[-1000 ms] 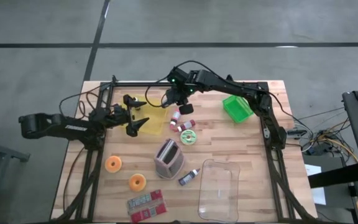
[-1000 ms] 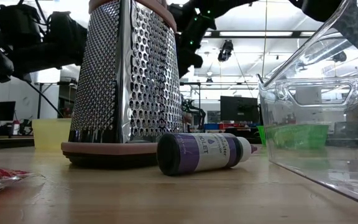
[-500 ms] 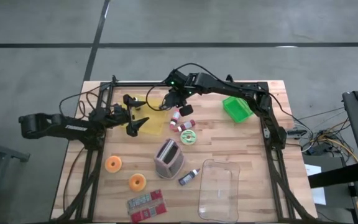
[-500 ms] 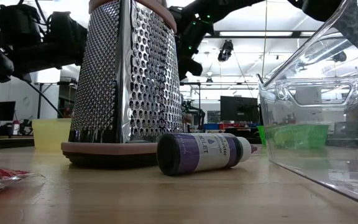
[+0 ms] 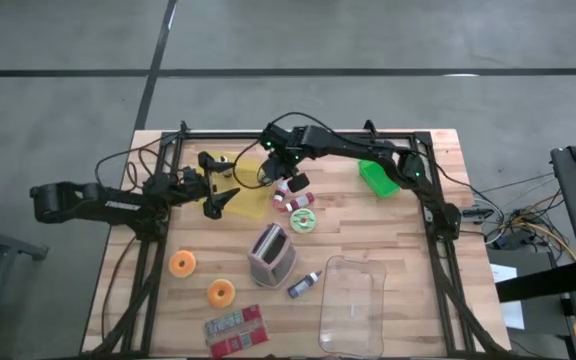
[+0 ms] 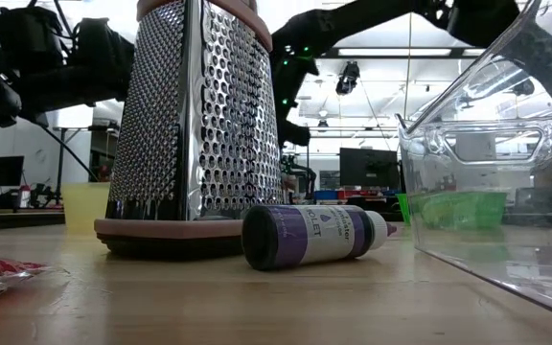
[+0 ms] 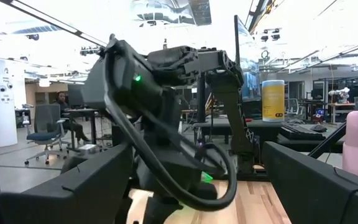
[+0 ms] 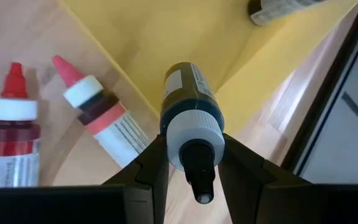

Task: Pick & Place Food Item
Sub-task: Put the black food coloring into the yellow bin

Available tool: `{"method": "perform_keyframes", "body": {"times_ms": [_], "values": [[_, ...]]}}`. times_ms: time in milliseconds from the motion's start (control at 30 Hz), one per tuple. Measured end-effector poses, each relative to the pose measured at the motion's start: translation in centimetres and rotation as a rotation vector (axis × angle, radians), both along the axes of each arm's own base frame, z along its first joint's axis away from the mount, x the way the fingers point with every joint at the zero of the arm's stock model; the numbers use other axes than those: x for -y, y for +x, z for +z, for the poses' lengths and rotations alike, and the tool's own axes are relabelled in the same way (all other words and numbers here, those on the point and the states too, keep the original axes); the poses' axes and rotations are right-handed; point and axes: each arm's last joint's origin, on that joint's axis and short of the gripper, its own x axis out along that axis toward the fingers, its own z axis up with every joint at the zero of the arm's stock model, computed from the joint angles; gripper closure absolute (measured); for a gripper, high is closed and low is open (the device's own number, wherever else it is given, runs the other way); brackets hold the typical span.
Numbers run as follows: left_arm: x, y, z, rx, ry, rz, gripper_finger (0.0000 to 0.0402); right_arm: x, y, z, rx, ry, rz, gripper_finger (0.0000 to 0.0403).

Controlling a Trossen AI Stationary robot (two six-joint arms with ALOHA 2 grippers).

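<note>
My right gripper (image 5: pixel 269 171) is shut on a small dark bottle (image 8: pixel 188 93) with a white label, a white cap and a dark tip. It holds the bottle over the yellow bin (image 5: pixel 252 192), which also shows in the right wrist view (image 8: pixel 166 37). Another dark bottle (image 8: pixel 275 9) lies in that bin. My left gripper (image 5: pixel 230 183) is open and empty at the bin's left side, its fingers pointing at the right arm (image 7: pixel 160 93). My right gripper pinches the bottle at its white cap (image 8: pixel 193 138) between its two fingers (image 8: pixel 149 163). The fingers come from above, pointing down, and lie along the bottle. The bottle hangs body down, cap toward the wrist, clear of the bin's floor.
Two red-capped bottles (image 5: pixel 293 187) (image 5: pixel 290 203) and a green roll (image 5: pixel 304 221) lie right of the bin. A grater (image 5: pixel 271 253), a violet bottle (image 5: pixel 304 285), a clear tub (image 5: pixel 353 305), a green bin (image 5: pixel 378 176), two orange rings (image 5: pixel 182 263) and a red packet (image 5: pixel 234 328) stand elsewhere.
My right gripper has gone down with the bottle. It has stayed shut on the bottle.
</note>
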Motion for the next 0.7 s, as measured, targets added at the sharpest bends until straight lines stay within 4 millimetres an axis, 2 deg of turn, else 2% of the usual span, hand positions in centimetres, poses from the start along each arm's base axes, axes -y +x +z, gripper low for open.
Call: {"method": "perform_keyframes", "body": {"times_ms": [367,700], "values": [[-0.1,0.0,0.0,0.002,-0.003,0.024,0.0042,0.1,0.4,2.1,-0.003,-0.028,0.003,0.0299],[-0.1,0.0,0.0,0.003,-0.005,0.032,0.0042,-0.1,0.0,0.9,-0.069,-0.016,0.048,0.0299]]}}
